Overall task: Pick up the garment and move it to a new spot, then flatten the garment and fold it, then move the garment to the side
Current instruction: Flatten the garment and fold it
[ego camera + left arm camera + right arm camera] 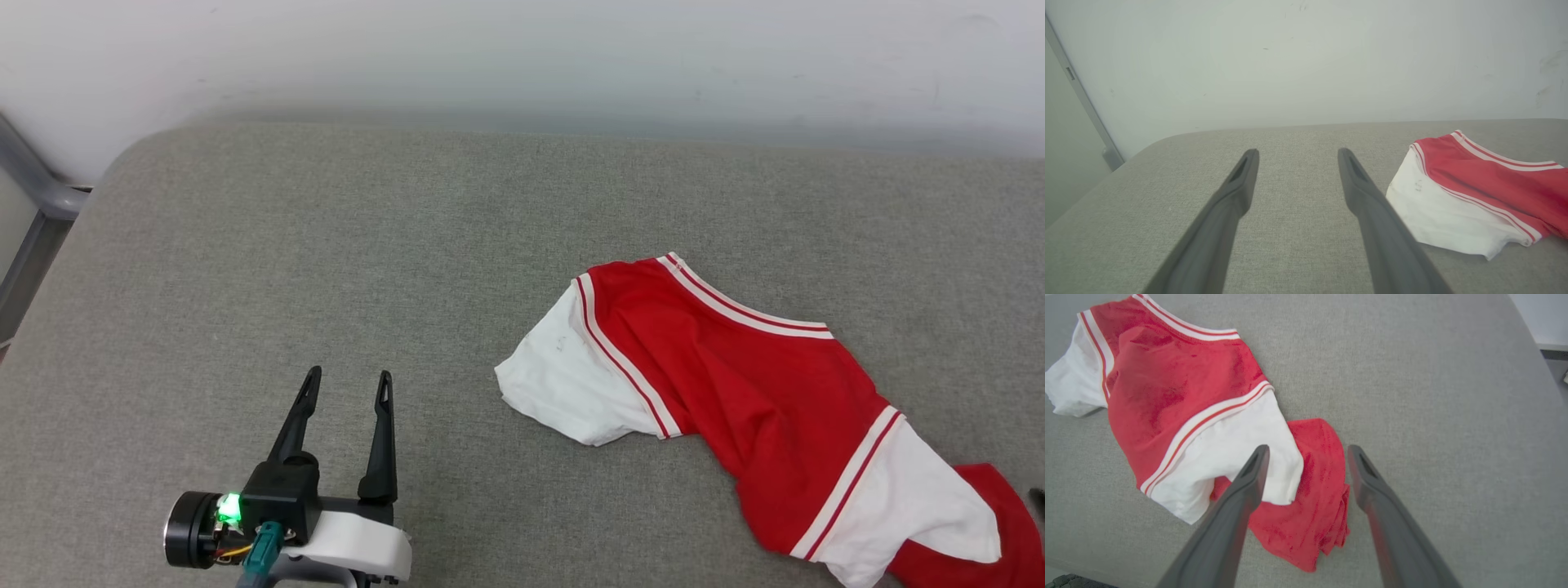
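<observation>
The garment (759, 400), red with white sleeves and striped seams, lies crumpled on the grey padded surface at the right of the head view, running to the lower right corner. My left gripper (347, 384) stands open at the lower left, well to the garment's left, with nothing between its fingers. In the left wrist view the open left gripper (1297, 154) points at bare fabric, with the garment (1478, 192) off to the right. In the right wrist view my right gripper (1308, 451) hangs open above the bunched red part of the garment (1180, 396), holding nothing.
The grey padded surface (367, 245) stretches wide to the left and back of the garment. A pale wall (522, 57) rises right behind it. A grey metal frame (33, 196) stands past the far left corner. The surface's right edge (1541, 363) curves away nearby.
</observation>
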### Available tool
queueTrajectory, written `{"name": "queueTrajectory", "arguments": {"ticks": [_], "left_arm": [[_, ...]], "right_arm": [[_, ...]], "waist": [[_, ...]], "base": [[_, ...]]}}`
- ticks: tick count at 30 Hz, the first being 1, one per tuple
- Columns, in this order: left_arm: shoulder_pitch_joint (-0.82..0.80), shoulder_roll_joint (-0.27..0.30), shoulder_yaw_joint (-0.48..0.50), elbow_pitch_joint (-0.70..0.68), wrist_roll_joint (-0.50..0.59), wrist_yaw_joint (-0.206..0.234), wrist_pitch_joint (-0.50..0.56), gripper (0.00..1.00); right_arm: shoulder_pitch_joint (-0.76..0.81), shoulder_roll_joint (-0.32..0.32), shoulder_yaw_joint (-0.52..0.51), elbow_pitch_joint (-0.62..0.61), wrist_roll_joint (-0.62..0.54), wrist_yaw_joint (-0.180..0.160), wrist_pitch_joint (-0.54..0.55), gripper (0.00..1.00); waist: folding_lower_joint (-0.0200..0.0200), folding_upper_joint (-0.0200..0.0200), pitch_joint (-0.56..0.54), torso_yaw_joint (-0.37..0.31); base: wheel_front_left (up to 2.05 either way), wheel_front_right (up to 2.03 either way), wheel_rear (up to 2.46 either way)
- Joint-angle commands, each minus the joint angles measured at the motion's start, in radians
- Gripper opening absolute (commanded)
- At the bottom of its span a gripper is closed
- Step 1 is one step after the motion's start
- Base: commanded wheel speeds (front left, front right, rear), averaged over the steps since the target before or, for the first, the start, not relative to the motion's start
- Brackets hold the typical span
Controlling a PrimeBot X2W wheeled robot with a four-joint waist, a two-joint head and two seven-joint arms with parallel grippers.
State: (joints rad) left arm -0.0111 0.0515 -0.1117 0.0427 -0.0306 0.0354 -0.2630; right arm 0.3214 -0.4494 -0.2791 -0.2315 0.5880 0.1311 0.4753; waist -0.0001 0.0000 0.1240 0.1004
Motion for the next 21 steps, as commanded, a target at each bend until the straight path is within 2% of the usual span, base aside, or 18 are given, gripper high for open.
{"name": "queueTrajectory", "arguments": {"ticks": [1, 6, 10, 15, 21], "left_arm": [[0.005, 0.001, 0.004, -0.006, 0.004, -0.001, -0.003, 1.0], [-0.014, 0.0, 0.001, -0.016, 0.004, -0.005, -0.003, 1.0], [-0.029, 0.0, -0.004, -0.017, 0.003, -0.006, -0.003, 1.0], [-0.054, 0.0, -0.014, -0.017, 0.0, -0.009, -0.003, 1.0], [-0.083, -0.001, -0.024, -0.014, -0.01, -0.008, -0.003, 1.0]], "right_arm": [[-0.032, -0.02, -0.023, -0.043, -0.006, -0.001, -0.006, 1.0], [-0.124, -0.085, -0.045, -0.12, -0.014, -0.001, 0.031, 1.0], [-0.236, -0.151, 0.011, -0.11, -0.022, -0.001, 0.088, 1.0], [-0.383, -0.238, 0.148, -0.025, 0.0, -0.001, 0.198, 1.0], [-0.516, -0.279, 0.313, 0.138, 0.035, -0.001, 0.324, 1.0]], "waist": [[0.0001, 0.0, 0.002, -0.001], [0.0001, 0.0, 0.024, 0.008], [0.0001, 0.0, 0.049, 0.023], [0.0001, 0.0, 0.08, 0.049], [0.0001, 0.0, 0.121, 0.081]], "base": [[0.0, 0.0, 0.0], [0.0, 0.0, 0.0], [0.0, 0.0, 0.0], [0.0, 0.0, 0.0], [0.0, 0.0, 0.0]]}}
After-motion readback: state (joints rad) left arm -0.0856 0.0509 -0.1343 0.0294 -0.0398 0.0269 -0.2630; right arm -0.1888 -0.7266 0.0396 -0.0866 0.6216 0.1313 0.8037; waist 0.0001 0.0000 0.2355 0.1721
